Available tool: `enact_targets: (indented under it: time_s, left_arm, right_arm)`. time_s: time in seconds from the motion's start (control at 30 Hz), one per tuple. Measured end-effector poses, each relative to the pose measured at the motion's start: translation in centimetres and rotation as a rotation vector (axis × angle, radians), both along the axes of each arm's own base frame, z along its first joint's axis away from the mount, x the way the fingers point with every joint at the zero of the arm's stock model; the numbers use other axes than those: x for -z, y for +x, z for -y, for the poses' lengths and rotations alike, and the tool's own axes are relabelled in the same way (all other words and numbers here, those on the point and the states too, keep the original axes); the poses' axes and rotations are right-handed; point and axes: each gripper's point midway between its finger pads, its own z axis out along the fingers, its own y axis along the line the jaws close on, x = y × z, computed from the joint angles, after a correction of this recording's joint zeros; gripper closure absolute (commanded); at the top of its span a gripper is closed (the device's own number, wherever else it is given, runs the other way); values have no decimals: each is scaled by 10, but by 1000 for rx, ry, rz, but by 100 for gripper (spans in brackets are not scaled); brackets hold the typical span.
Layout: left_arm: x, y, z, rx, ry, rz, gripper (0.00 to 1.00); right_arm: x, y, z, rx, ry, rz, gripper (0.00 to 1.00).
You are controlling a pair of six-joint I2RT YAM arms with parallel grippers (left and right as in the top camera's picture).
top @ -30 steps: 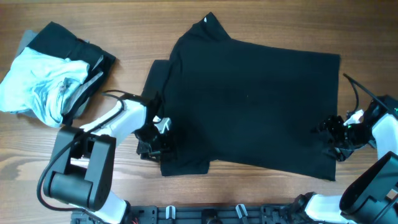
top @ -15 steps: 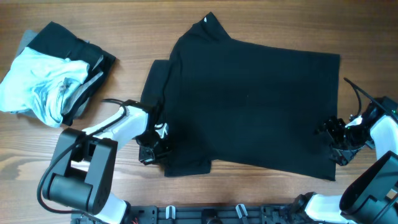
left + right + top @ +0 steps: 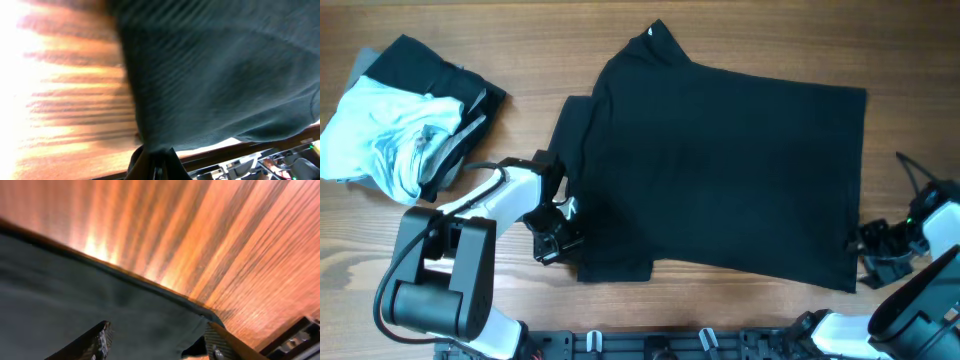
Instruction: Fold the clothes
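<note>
The large black garment lies spread flat on the wooden table, a tiny white mark at its far tip. My left gripper is at the garment's near-left edge by the sleeve. The left wrist view shows it shut, with a pinch of the black fabric rising out of the jaws. My right gripper sits at the near-right corner. In the right wrist view it is open, fingers wide apart either side of the corner of the cloth, which lies flat beneath them.
A loose pile of other clothes, light blue, grey and black, lies at the far left of the table. A black rail with fittings runs along the near edge. Bare wood shows to the right of the garment.
The left gripper has shut on the garment's edge and barely moved. The right gripper has slid right and nearer, from over the cloth to its near-right corner.
</note>
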Motion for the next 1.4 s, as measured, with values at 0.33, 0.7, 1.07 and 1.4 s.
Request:
enact_targets:
  time_s: [0.33, 0.7, 1.07, 1.4]
  left_arm:
    - [0, 3, 2, -2, -13, 10, 95]
    - [1, 6, 3, -2, -16, 25, 93]
    - [1, 8, 3, -2, -19, 34, 91]
    - [2, 10, 4, -1, -21, 42, 95]
  right_arm:
    - [13, -11, -12, 75, -7, 4, 47]
    - [-10, -8, -19, 21, 66, 6, 43]
    - [0, -22, -32, 139, 81, -49, 62]
    - [14, -31, -42, 218, 77, -66, 96]
